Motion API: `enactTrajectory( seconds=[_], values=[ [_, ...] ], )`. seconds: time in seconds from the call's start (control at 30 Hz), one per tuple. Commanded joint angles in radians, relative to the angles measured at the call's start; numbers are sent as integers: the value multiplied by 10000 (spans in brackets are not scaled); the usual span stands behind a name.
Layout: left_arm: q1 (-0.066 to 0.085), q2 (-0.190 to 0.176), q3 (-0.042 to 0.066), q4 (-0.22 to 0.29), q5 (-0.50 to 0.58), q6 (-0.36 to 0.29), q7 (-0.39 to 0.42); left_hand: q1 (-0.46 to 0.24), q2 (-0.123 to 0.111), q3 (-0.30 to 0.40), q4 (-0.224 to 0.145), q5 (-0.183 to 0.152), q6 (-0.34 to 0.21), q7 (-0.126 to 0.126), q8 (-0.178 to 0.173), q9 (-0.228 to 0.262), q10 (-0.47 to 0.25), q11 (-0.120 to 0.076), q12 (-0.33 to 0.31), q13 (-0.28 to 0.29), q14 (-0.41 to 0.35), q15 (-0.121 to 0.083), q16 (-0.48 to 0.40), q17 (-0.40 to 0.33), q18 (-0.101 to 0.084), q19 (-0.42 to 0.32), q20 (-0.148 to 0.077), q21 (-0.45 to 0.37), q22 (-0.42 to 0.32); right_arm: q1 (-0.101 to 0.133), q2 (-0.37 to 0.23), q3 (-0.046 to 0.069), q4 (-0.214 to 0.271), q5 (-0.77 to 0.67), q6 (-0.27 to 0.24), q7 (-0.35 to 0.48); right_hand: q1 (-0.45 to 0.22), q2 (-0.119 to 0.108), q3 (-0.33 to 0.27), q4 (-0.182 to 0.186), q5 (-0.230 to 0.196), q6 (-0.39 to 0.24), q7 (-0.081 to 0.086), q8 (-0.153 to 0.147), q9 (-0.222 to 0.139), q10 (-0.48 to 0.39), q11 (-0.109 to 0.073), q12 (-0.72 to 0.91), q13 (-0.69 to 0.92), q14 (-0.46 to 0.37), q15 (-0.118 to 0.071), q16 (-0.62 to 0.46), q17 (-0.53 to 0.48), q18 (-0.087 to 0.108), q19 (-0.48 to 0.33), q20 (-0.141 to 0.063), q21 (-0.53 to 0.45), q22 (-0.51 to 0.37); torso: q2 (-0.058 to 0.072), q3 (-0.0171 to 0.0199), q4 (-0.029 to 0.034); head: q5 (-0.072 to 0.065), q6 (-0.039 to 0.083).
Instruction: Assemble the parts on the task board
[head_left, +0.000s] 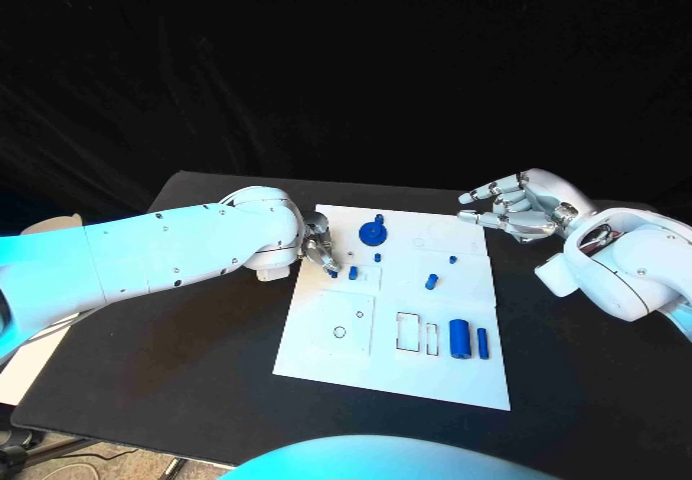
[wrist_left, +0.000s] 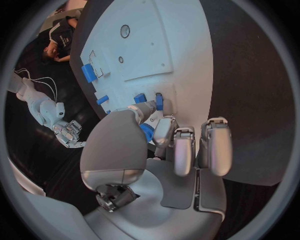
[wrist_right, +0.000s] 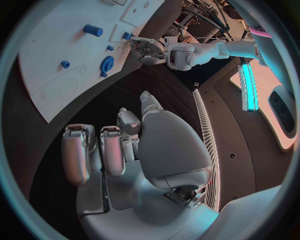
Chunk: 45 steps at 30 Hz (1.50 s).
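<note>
Black bench (head_left: 173, 380) carrying white board (head_left: 361, 350), blue parts (head_left: 459, 338) scattered on it, left hand (head_left: 320, 252) apparently pinching a small blue peg (head_left: 336, 271) at board's left edge, right hand (head_left: 516, 208) spread, holding nothing, beside board's far right corner.

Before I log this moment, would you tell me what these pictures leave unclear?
- Whether the left hand holds a small blue part: its own fingers cover the contact in the head and left wrist views.
- The board's far end: cut off in the right wrist view.
</note>
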Motion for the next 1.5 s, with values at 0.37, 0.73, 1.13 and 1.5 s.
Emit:
enactTrajectory(
  seconds=[0.37,0.73,1.13,1.5],
  values=[
    [-42,-21,-17,118,-89,-27,-5,60,-10,1228,-1175,59,143,-127,61,14,84,-24,25,15,1038,-84,31,2630,-8,484,-65,62,1563,-17,10,1,1,-20,170,37,-28,101,-69,8,44,80,1,-6,3,-11,-47,-25,-15,761,-38,-36,1393,30,160,-33,-45,859,-6,-1,-3,13,-42],
    [-45,-19,-18,85,-82,680,-163,54,-20,1239,-1180,66,147,-127,62,12,76,-25,-2,-14,1038,-85,31,2630,-8,484,-66,62,1563,-19,-4,1,12,-21,211,20,-28,101,-69,8,44,80,1,-6,3,-11,-47,-25,-15,761,-38,-36,1393,30,160,-33,-45,859,0,7,-5,19,-60],
    [-49,4,-18,82,-78,975,-141,-58,-173,1372,-1274,497,239,-143,97,-12,167,-42,49,33,1038,-95,31,2630,-30,530,-73,123,1646,-21,-6,0,5,-21,239,16,-28,101,-69,8,44,80,1,-6,3,-11,-47,-25,-15,761,-38,-36,1393,30,160,-33,-45,859,0,4,-2,1,-56],
    [-60,110,-19,-1,-78,752,-87,-78,-180,1379,-1275,535,249,-145,102,-14,193,-42,93,80,1038,-97,31,2630,-31,533,-75,126,1650,-24,4,0,8,-21,241,31,-25,108,-79,9,46,82,1,-6,3,-16,-47,-36,-27,762,-38,-37,1393,30,161,-33,-46,859,5,1,-5,-30,-79]
  ],
)
